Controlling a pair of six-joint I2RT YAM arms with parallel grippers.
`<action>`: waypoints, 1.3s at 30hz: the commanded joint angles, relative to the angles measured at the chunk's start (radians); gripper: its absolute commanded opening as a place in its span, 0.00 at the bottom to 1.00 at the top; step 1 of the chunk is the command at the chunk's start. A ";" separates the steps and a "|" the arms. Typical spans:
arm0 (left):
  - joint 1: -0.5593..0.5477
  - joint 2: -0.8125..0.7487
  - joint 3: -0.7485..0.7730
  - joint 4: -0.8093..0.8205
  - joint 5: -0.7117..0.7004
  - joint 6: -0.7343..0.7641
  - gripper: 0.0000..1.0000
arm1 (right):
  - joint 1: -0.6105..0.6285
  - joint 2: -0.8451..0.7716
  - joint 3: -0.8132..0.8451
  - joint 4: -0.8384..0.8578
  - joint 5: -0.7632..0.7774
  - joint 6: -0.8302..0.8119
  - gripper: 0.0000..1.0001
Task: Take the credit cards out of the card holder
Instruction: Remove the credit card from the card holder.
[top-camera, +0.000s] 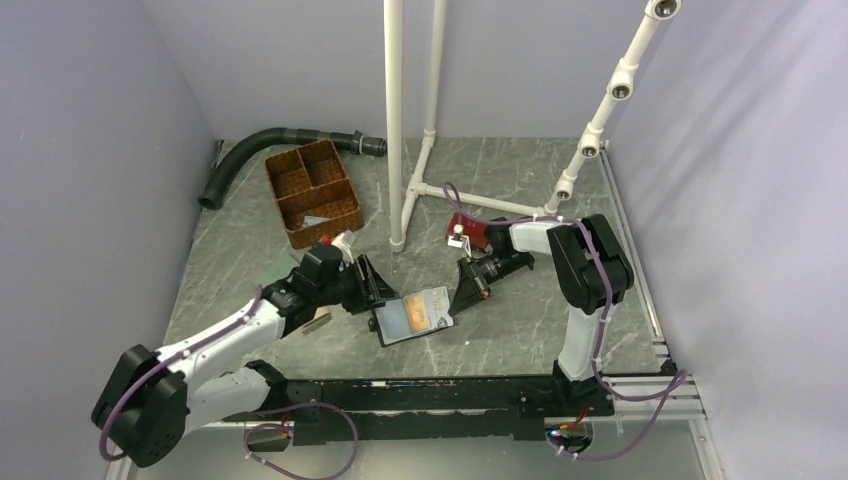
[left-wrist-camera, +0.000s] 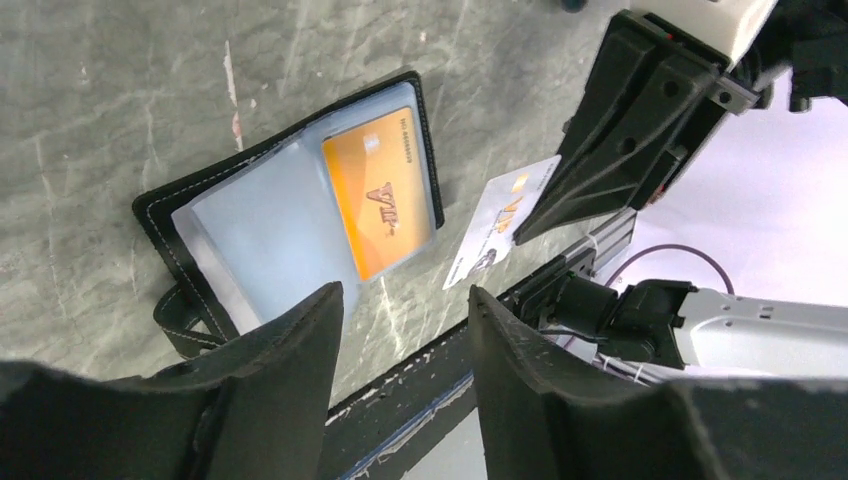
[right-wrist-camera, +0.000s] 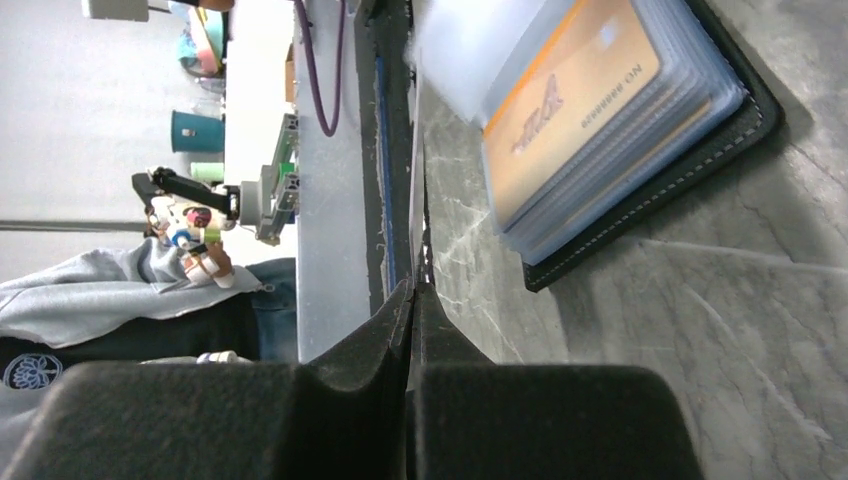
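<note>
Grey marbled stone makes the table (top-camera: 540, 330). At its 10 o'clock corner lies a black hose (top-camera: 250, 150), and just at 4 o'clock from the hose stands a brown wicker basket (top-camera: 328, 226).

The left gripper (top-camera: 372, 285) hangs low at 10 o'clock from the card holder (top-camera: 395, 322). In its wrist view the two fingers (left-wrist-camera: 300, 360) stand apart with nothing between them.

The card holder lies open and flat on the table, near the 6 o'clock edge, between the two grippers. Its light blue panel is on the 9 o'clock side in the left wrist view. On the 3 o'clock side the orange card (left-wrist-camera: 380, 195) sits under a clear sleeve.

At 2 o'clock from the holder is the right gripper (top-camera: 466, 292). Its fingers are pressed together on the edge of a pale card (left-wrist-camera: 495, 225), which is tilted and apart from the holder.

A red wallet (top-camera: 468, 228) lies at 12 o'clock from this gripper, beside white pipes (top-camera: 395, 120).
</note>
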 joint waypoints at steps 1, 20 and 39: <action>0.003 -0.090 0.000 -0.024 -0.042 0.041 0.56 | -0.003 -0.020 0.053 -0.124 -0.087 -0.173 0.00; -0.033 0.225 -0.054 0.660 0.258 -0.094 0.63 | 0.018 -0.002 0.110 -0.263 -0.152 -0.309 0.00; -0.020 0.344 -0.049 0.795 0.378 -0.133 0.00 | 0.021 0.024 0.137 -0.291 -0.135 -0.331 0.10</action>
